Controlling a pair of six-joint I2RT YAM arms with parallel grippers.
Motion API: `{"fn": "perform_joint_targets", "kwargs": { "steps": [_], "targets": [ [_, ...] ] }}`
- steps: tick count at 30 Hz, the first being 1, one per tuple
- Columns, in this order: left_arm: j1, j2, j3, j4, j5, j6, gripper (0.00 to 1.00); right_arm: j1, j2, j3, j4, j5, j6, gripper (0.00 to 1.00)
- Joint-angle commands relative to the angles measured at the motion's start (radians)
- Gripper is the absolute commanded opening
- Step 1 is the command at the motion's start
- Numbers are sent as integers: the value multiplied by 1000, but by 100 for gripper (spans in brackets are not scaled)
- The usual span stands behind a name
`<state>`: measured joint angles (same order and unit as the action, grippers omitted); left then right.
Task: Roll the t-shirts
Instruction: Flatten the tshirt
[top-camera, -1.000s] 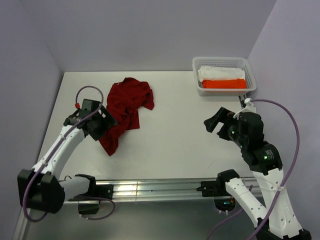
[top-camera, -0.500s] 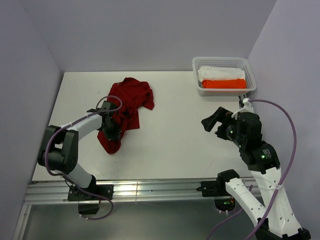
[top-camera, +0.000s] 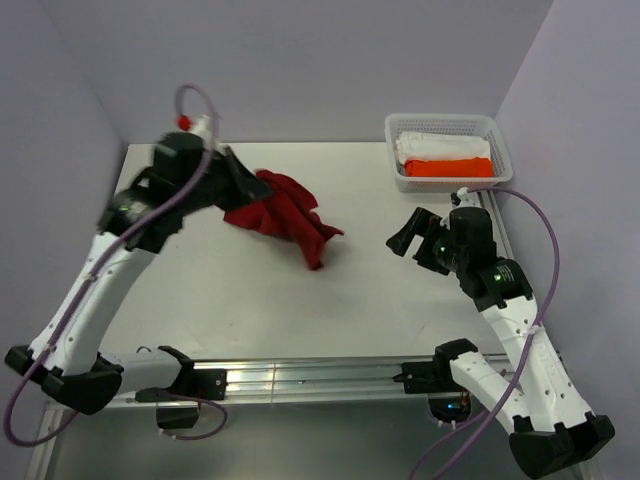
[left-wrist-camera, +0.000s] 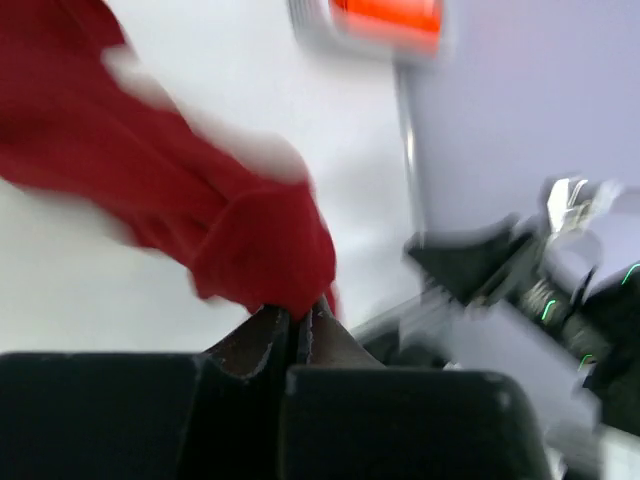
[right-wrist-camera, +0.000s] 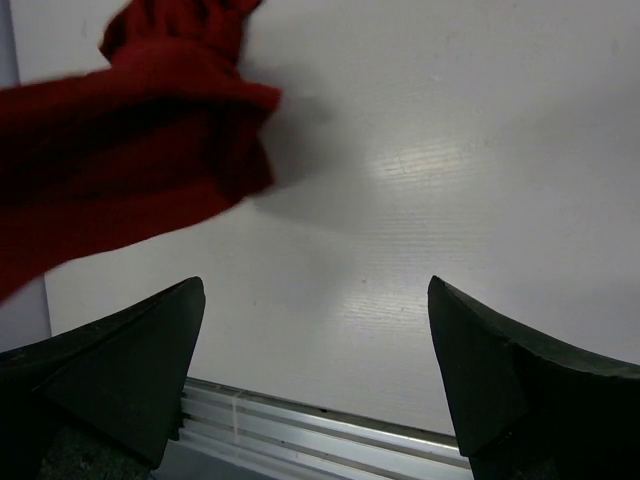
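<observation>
My left gripper (top-camera: 243, 190) holds the dark red t-shirt (top-camera: 288, 215) bunched up over the back middle of the table, one end trailing down to the right. In the left wrist view the fingertips are pressed together on a fold of the t-shirt (left-wrist-camera: 255, 250), so the left gripper (left-wrist-camera: 298, 318) is shut on it. My right gripper (top-camera: 405, 233) hovers right of the cloth, open and holding nothing. The right wrist view shows the right gripper (right-wrist-camera: 315, 335) with its jaws wide apart over bare table and the t-shirt (right-wrist-camera: 130, 160) at the upper left.
A white mesh basket (top-camera: 500, 150) stands at the back right corner with a white bundle (top-camera: 440, 145) and a bright orange bundle (top-camera: 448, 168) inside. An aluminium rail (top-camera: 320, 375) runs along the near table edge. Purple walls close in left, back and right.
My left gripper closed on the t-shirt's lower end, then swung up and toward the back, pulling the cloth off the table and rightward. The right arm edged left.
</observation>
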<state>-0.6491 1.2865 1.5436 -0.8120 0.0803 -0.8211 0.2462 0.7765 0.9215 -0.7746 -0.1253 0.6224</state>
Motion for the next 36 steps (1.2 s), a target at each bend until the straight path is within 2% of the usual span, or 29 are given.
{"fn": "perform_joint_targets", "kwargs": {
  "steps": [1,2,5,6,8,12,16,18,19,20,23,30,31,32,33,34,35,36],
  "targets": [
    [275,-52,128,-76,85,-9,0,7,15,13,98,-45,4,99],
    [427,-30,154,-110,134,-15,0,5,35,17,116,-75,-1,98],
    [554,-3,159,-174,122,-12,0,8,78,19,175,-152,3,95],
    [586,-15,104,-177,110,-10,0,7,89,23,199,-172,2,93],
    [609,-36,15,-168,111,-7,0,14,133,31,209,-197,-3,92],
    [611,-194,-349,-72,115,-30,0,33,191,33,222,-238,-16,91],
    [612,-297,-508,-73,41,-61,0,67,228,-4,265,-283,-24,90],
    [614,-323,-519,-93,-32,-70,0,85,263,-19,279,-298,-33,90],
    [615,-323,-510,-137,-74,-76,0,114,279,-23,281,-298,-38,85],
    [618,-319,-496,-169,-177,-82,0,129,311,-24,281,-304,-46,83],
    [647,-282,-421,-282,-356,-110,0,200,369,-23,274,-284,-36,82],
    [770,-144,-321,-321,-451,-134,1,303,487,-29,377,-293,8,75],
    [773,-125,-309,-328,-453,-138,6,311,506,-20,397,-296,10,75],
    [775,-110,-289,-328,-438,-135,42,332,542,-9,402,-292,10,76],
    [775,-83,-283,-326,-413,-112,65,346,562,17,412,-292,8,77],
    [776,-73,-277,-325,-349,-99,94,358,582,31,416,-287,5,80],
    [775,-69,-272,-328,-334,-95,100,372,627,48,416,-263,0,81],
    [773,-84,-278,-326,-324,-93,100,402,650,74,417,-255,-3,81]
  ]
}}
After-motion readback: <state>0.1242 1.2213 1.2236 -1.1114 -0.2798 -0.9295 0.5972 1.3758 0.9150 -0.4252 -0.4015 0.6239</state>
